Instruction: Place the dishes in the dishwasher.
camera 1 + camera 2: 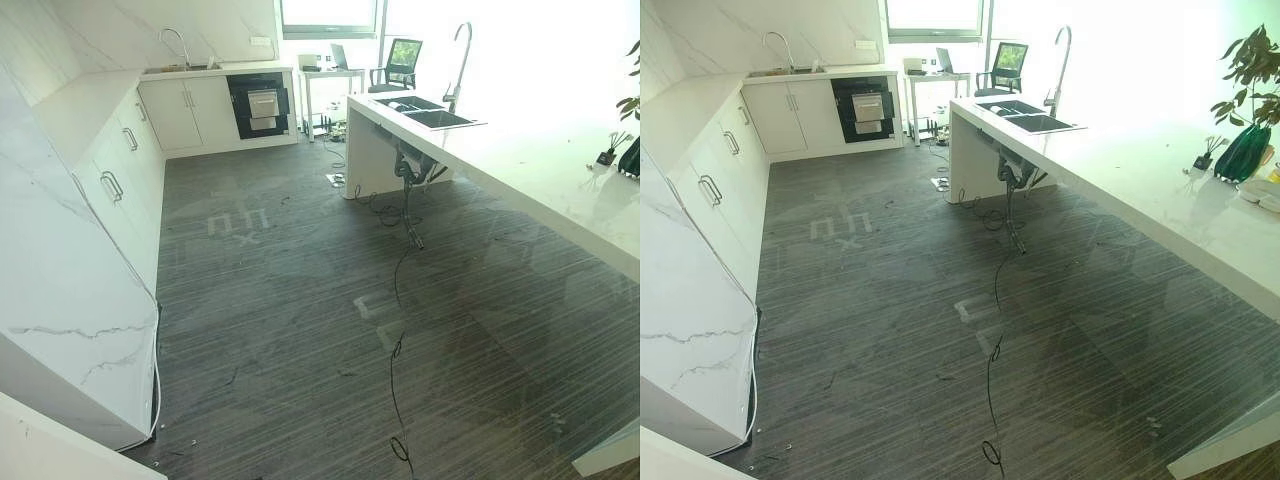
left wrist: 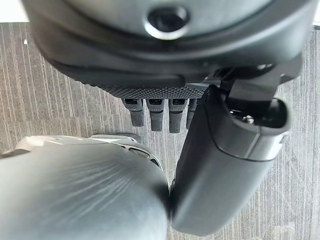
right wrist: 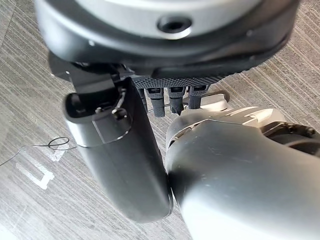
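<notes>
— so where was the dishwasher (image 1: pixel 261 104)?
— far across the dark striped floor (image 1: pixel 300 330), built into the white cabinets (image 1: pixel 185 110) on the back wall, just beside a sink with a curved tap (image 1: pixel 177 45). its front was dark with a silvery panel, and it looked closed.
— and the dishes?
— something pale lay on the long white tabletop (image 1: pixel 1160 190) at the right edge, near a potted plant (image 1: pixel 1250 100); it was too small to tell what it was. that tabletop also carried a double sink (image 1: pixel 1025 115) with a tall tap (image 1: pixel 1060 65).
— the hands?
— the left hand (image 2: pixel 160 112) hung over the floor, fingers relaxed and straight, holding nothing. the right hand (image 3: pixel 172 97) hung the same way, fingers loose and empty.
— anything else?
— a desk with a laptop (image 1: pixel 943 58) and an office chair (image 1: pixel 1005 65) stood by the window.
</notes>
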Robot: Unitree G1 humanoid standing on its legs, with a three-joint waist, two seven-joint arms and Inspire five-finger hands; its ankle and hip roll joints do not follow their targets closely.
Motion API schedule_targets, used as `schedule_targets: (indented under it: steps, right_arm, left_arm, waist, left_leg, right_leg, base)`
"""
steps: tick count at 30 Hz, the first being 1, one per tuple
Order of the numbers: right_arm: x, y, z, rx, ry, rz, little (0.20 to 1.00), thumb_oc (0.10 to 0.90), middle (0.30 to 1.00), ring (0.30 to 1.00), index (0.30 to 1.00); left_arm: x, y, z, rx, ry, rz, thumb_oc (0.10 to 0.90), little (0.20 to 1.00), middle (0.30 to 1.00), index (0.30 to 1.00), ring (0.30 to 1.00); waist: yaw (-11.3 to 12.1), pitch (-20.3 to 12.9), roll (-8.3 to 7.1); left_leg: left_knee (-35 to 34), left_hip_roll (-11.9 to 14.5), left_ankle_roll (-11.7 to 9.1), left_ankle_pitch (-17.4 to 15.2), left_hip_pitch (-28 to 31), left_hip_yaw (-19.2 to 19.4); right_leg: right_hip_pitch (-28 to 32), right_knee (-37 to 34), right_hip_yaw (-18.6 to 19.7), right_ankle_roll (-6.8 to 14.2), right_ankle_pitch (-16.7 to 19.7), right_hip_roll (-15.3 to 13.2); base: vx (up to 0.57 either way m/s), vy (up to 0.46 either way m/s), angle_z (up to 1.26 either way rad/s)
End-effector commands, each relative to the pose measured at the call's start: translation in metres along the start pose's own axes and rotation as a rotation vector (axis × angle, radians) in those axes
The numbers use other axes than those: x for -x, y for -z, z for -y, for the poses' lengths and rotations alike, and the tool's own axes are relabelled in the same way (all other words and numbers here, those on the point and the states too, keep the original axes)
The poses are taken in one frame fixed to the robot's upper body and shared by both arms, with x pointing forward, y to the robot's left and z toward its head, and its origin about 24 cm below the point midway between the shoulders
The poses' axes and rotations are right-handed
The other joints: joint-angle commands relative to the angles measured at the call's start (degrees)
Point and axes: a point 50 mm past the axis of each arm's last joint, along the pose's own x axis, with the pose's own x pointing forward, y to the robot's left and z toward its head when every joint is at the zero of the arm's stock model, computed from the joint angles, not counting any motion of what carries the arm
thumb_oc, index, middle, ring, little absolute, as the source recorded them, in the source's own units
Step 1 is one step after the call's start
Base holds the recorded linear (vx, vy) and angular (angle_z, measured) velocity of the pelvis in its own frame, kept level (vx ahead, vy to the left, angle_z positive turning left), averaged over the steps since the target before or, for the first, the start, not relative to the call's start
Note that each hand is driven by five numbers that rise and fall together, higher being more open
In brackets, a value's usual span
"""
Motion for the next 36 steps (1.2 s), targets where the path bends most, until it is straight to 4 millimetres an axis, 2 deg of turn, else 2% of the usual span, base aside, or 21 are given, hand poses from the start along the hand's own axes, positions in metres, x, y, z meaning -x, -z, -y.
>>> schedule_targets:
  steps: [1, 23, 26, 33, 36]
  right_arm:
    - [-0.001, 0.009, 0.000, -0.003, -0.004, -0.046, 0.900, 0.800, 0.900, 0.900, 0.900]
    - [-0.002, 0.007, -0.004, 0.002, -0.020, -0.028, 0.900, 0.800, 0.900, 0.900, 0.900]
    - [-0.002, 0.002, -0.004, 0.008, -0.029, 0.015, 0.900, 0.800, 0.900, 0.900, 0.900]
    - [0.002, -0.041, -0.021, 0.048, -0.088, 0.271, 0.900, 0.800, 0.900, 0.900, 0.900]
    - [0.010, -0.072, -0.033, 0.131, -0.107, 0.433, 0.900, 0.800, 0.900, 0.900, 0.900]
  left_arm:
    - [0.000, 0.002, 0.000, -0.027, 0.001, -0.011, 0.800, 0.900, 0.900, 0.900, 0.900]
    - [0.000, -0.002, -0.002, 0.004, -0.001, 0.016, 0.800, 0.900, 0.900, 0.900, 0.900]
    - [0.000, -0.008, 0.002, 0.047, 0.032, 0.065, 0.800, 0.900, 0.900, 0.900, 0.900]
    - [0.003, -0.036, 0.008, 0.173, 0.087, 0.250, 0.800, 0.900, 0.900, 0.900, 0.900]
    - [0.012, -0.070, 0.011, 0.164, 0.095, 0.440, 0.800, 0.900, 0.900, 0.900, 0.900]
  waist:
    - [-0.4, 1.5, 0.70]
    - [-0.3, 1.5, 0.48]
    - [-0.2, 1.7, 0.51]
    - [-0.1, 2.2, 0.46]
    - [0.3, 2.6, 0.44]
  left_leg:
    - [-1.7, 3.6, -5.6, -6.3, 2.7, -1.1]
    - [-1.7, 3.4, -5.4, -6.5, 2.7, -0.9]
    - [-1.7, 3.4, -5.4, -6.5, 2.7, -0.9]
    - [-1.7, 2.9, -5.4, -6.3, 2.5, -1.8]
    - [-1.7, 2.8, -5.4, -6.1, 2.3, -2.3]
  right_leg:
    - [3.6, -5.5, -0.7, 6.0, -1.2, -1.7]
    - [3.7, -5.5, -0.9, 6.1, -1.1, -1.9]
    - [3.6, -5.5, -0.9, 6.1, -1.1, -1.9]
    - [3.6, -5.5, -0.7, 6.0, -0.9, -1.9]
    - [3.6, -5.5, -0.9, 5.7, -0.9, -1.8]
  base:
    - [0.00, 0.000, 0.00]
    - [0.00, 0.000, 0.00]
    - [0.00, 0.000, 0.00]
    - [0.00, 0.000, 0.00]
    - [0.00, -0.013, 0.01]
